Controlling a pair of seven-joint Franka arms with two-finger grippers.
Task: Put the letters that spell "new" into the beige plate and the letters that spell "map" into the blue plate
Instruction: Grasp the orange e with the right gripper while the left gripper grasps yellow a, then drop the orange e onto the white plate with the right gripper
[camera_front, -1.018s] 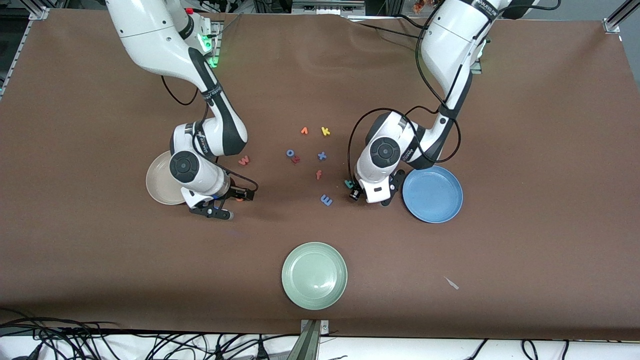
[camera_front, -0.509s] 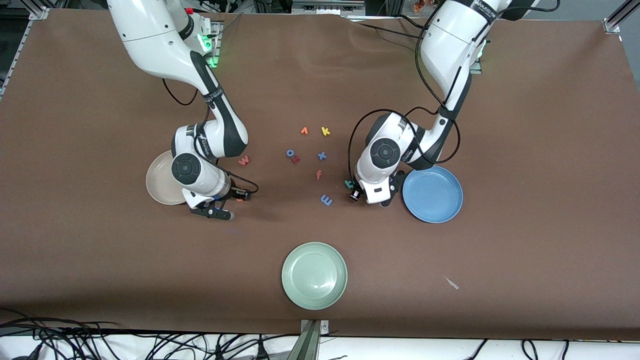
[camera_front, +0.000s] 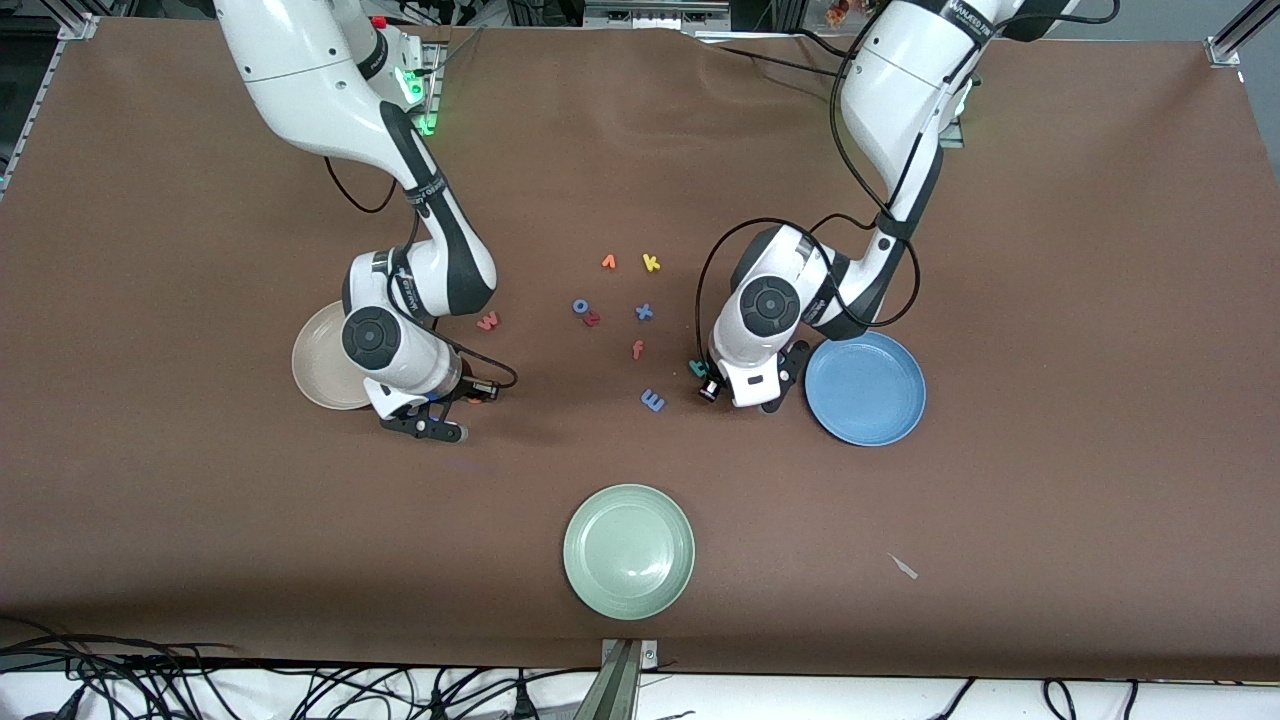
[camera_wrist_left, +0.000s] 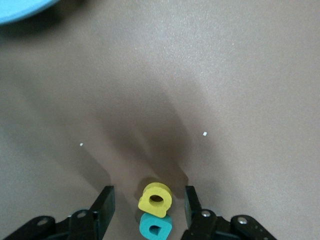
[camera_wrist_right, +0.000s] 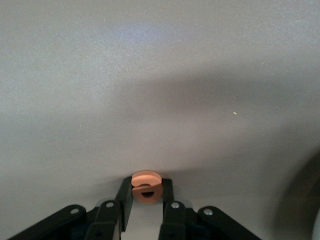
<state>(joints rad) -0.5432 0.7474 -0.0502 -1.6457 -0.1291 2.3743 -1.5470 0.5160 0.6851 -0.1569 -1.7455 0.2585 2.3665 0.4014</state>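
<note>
**Q:** Plates first, where do they sit?

**A:** Beige plate (camera_front: 322, 368) is toward the right arm's end of the brown table (camera_front: 1050, 300), partly tucked under that arm's wrist. Blue plate (camera_front: 866, 388) sits toward the left arm's end, just beside the left wrist. A pale green plate (camera_front: 629, 551) lies between them, nearer the front camera, with nothing in it.

**Q:** And the grippers?

**A:** Right gripper (camera_wrist_right: 145, 196) is down at the table just beside the beige plate, fingers (camera_wrist_right: 124, 196) pinched tight on the orange e (camera_wrist_right: 146, 186). Left gripper (camera_wrist_left: 149, 206) is low next to the blue plate, jaws roughly half spread, straddling the yellow a (camera_wrist_left: 155, 199) and the teal p (camera_wrist_left: 155, 226), which touch each other. Neither finger touches them.

**Q:** Other small stuff?

**A:** Red-pink w (camera_front: 488, 321) lies on the table near the right arm's wrist. Blue m (camera_front: 652, 400) is on the table between the two grippers, closer to the left one. Mid-table cluster, farther from the front camera: orange v (camera_front: 608, 262), yellow k (camera_front: 651, 263), blue x (camera_front: 644, 312), red z (camera_front: 592, 319). I can't spot the green n anywhere.
</note>
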